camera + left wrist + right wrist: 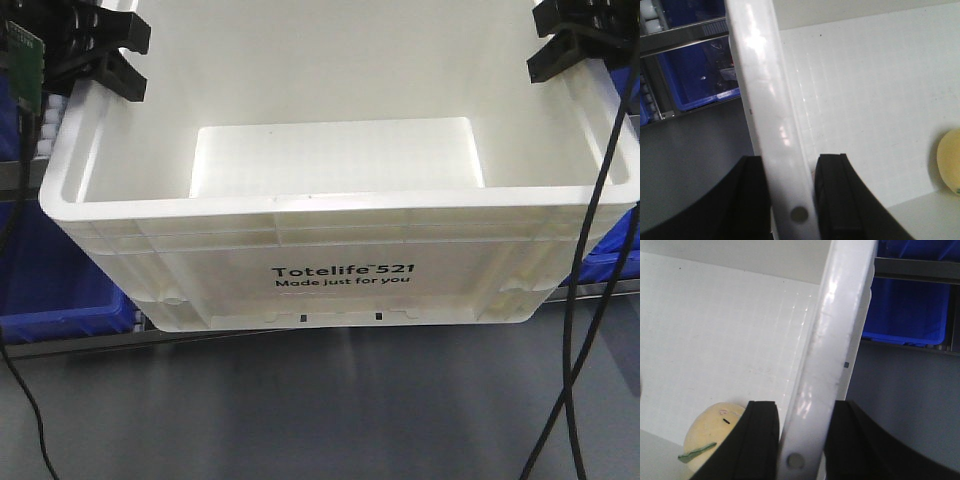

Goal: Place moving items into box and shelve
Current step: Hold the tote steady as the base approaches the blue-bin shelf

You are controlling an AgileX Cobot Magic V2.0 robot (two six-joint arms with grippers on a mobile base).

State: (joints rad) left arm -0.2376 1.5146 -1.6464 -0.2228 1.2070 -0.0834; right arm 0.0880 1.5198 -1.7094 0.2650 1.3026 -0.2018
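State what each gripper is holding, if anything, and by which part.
Both hold the white crate: the left gripper clamps its left side rim, the right gripper its right side rim, one finger inside the wall, one outside.

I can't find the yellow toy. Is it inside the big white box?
Inside: the yellow toy sits on the floor of the white box.

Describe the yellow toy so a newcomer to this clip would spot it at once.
Start at the large white crate printed Totelife 521. On its floor, beside the side wall the right gripper clamps, sits the yellow toy. It is round and pale yellow, with a small dark dash and a green sliver, unlike the all-white plastic around it.
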